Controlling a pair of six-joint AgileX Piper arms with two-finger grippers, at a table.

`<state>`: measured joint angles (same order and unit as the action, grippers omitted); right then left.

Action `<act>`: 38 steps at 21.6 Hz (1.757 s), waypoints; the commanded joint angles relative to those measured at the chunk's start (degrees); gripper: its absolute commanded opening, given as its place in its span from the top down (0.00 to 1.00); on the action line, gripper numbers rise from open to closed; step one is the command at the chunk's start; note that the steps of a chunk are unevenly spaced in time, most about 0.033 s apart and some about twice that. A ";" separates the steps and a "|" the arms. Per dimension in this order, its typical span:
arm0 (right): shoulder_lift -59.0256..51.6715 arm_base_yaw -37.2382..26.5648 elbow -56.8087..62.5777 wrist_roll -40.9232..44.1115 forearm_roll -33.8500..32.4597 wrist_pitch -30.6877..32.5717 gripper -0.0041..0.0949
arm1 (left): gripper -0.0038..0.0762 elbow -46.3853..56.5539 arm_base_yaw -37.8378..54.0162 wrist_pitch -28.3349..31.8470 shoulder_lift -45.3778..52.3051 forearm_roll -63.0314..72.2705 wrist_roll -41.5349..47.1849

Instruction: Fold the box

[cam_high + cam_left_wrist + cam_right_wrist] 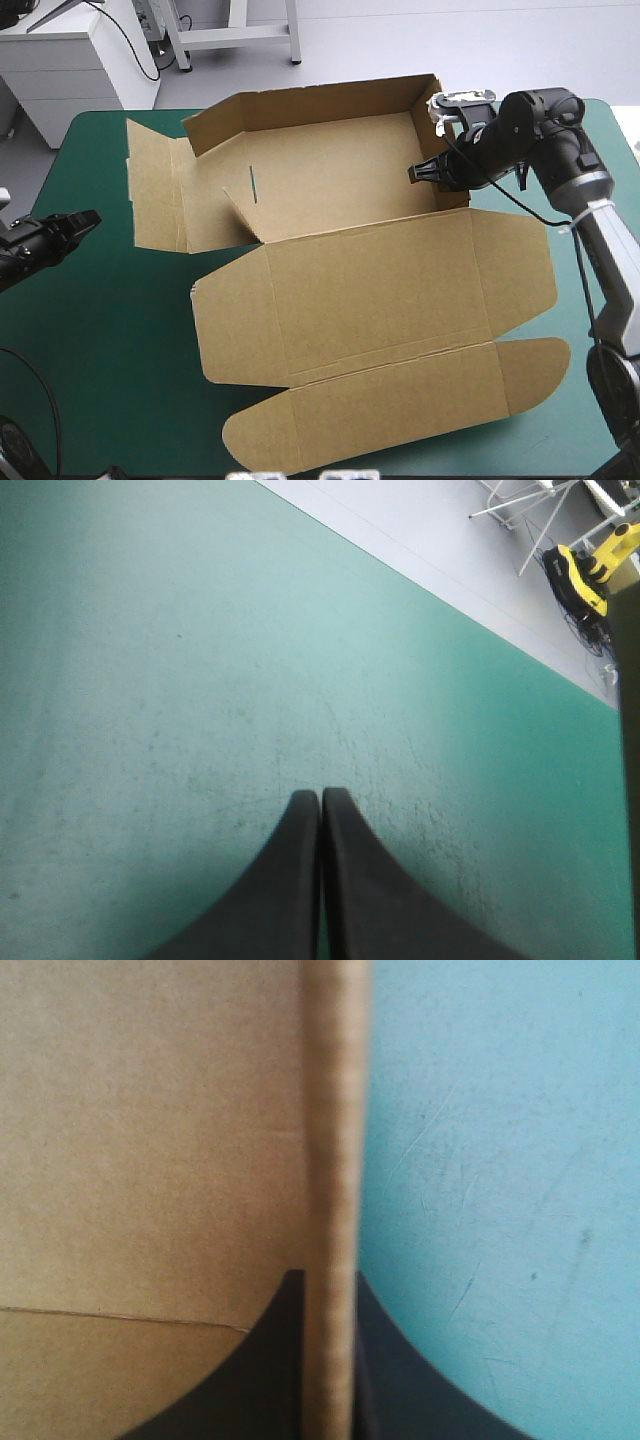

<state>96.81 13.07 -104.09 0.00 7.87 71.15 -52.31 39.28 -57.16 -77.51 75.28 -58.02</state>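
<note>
The right gripper (pixel 326 1278) pinches the box (pixel 370 290) wall between its fingers. The left gripper (pixel 320 794), fingers together, faces bare cover (pixel 180 660).

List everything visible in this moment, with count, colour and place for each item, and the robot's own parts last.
box: one, brown, middle of the table; far wall and right wall raised, lid flat toward the near edge, a side flap flat at its left.
table cover: one, teal-green, under the box, bare along the left and right edges.
left gripper: one, black fingers, shut on nothing, over bare cover near the table's left edge, apart from the box.
right gripper: one, black fingers, at the box's right side, nearer its near end, shut on the raised right wall, one finger on each side of the board.
</note>
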 commanded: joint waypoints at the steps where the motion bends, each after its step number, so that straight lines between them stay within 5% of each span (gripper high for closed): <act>1: -5.58 -0.14 -1.90 -0.69 2.89 0.53 0.98 | 0.96 -1.31 -1.61 -1.68 -0.26 5.52 0.08; 10: -6.30 -0.14 -1.64 -7.18 6.57 0.42 0.98 | 0.96 -1.31 -21.05 1.85 -11.52 9.87 3.42; 15: -5.82 -0.14 -1.64 -7.84 4.98 -0.61 0.98 | 0.96 -1.31 -25.57 0.35 -12.36 14.87 3.42; 20: -2.39 -0.14 -1.64 -7.84 4.61 -0.61 0.98 | 0.96 -6.70 -29.06 -9.27 -12.00 17.19 5.66; 33: -0.55 -0.14 -1.64 -5.08 -0.21 -1.27 0.98 | 0.96 -11.52 -36.98 -5.59 -5.63 19.04 7.06; 38: -0.55 -0.14 -1.64 -4.23 -2.23 -2.11 0.98 | 0.96 -12.94 -40.03 -10.20 -5.63 17.35 7.07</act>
<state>98.69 12.94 -104.09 -5.45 7.41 71.24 -62.22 1.16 -58.86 -85.85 86.91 -51.13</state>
